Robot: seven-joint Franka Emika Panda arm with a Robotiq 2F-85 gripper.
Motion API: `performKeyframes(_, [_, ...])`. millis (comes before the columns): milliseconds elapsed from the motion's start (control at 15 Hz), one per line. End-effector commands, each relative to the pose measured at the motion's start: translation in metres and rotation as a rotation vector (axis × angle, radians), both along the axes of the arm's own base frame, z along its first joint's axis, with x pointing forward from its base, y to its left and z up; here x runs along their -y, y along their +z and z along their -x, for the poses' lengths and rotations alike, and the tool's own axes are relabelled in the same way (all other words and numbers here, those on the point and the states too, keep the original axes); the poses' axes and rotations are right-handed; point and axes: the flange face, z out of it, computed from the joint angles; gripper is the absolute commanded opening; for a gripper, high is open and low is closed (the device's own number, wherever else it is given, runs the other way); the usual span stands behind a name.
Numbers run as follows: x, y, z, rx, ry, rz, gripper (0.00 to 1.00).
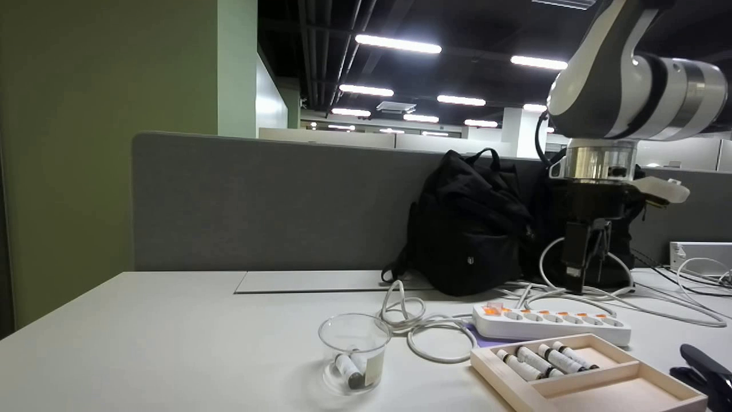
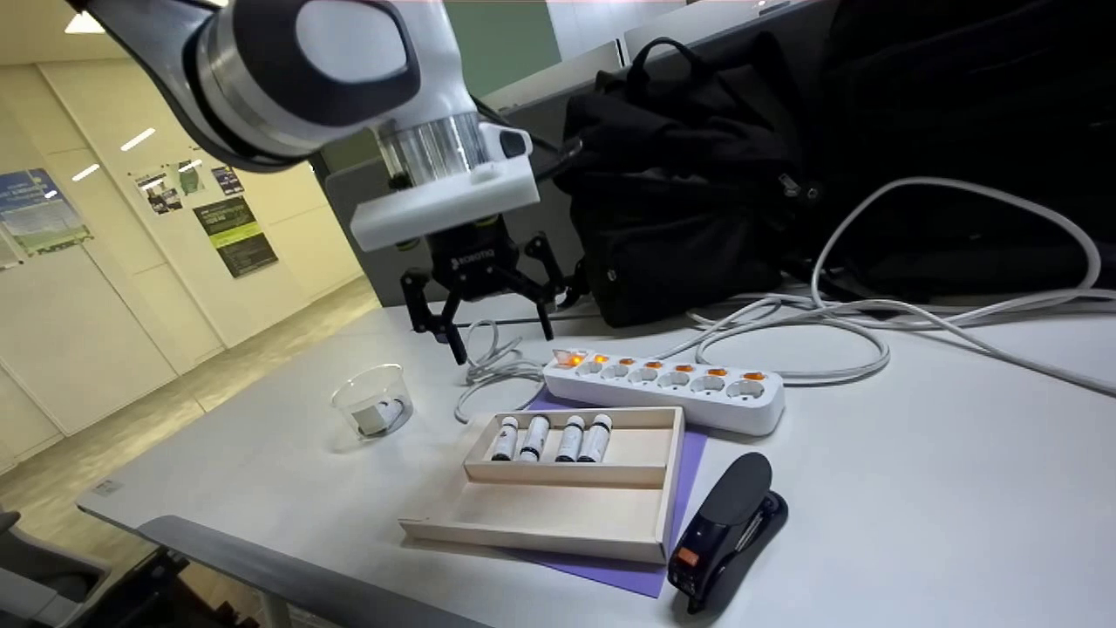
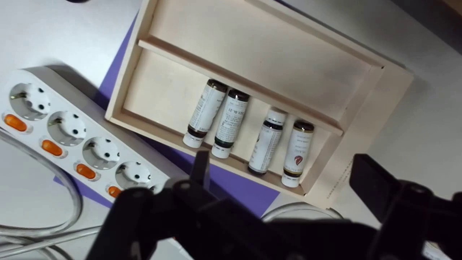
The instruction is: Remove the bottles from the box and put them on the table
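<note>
Several small white-labelled bottles (image 3: 266, 144) lie side by side in the narrower compartment of the light-wood box (image 3: 260, 54). They also show in both exterior views (image 1: 536, 361) (image 2: 570, 438). In the wrist view one bottle has its white cap toward the divider; the others have theirs toward the outer wall. The box's wider compartment (image 2: 558, 506) holds nothing. The box stands on the white table (image 1: 171, 343). My gripper (image 2: 504, 346) is open and empty, high above the table, apart from the box. Its fingers are wide apart in the wrist view (image 3: 281, 157).
A clear plastic cup (image 1: 354, 343) with small bottles (image 1: 346, 366) in it stands beside the box. A white power strip (image 2: 663, 384) and cables (image 2: 854, 323) lie behind the box. Purple paper (image 2: 632, 576) is under it. A black stapler (image 2: 732, 532) and backpack (image 1: 469, 229) stand nearby.
</note>
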Motion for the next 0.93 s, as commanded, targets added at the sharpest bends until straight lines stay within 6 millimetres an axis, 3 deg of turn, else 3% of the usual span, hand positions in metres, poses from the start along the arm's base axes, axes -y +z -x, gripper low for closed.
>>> performKeyframes(0, [-0.01,-0.048,-0.015,0.01,0.004,0.006,1.0])
performKeyframes(133, [-0.01,-0.059,-0.023,-0.013,-0.066,-0.001,1.0])
performKeyframes(200, [-0.014,-0.052,-0.007,-0.005,-0.011,0.007,1.0])
performKeyframes(333, [-0.012,-0.064,-0.015,-0.018,-0.029,0.004,1.0])
performKeyframes(533, [-0.009,-0.064,-0.021,-0.012,-0.037,0.004,1.0])
performKeyframes(867, [-0.038,-0.108,-0.022,-0.061,-0.006,-0.004,1.0])
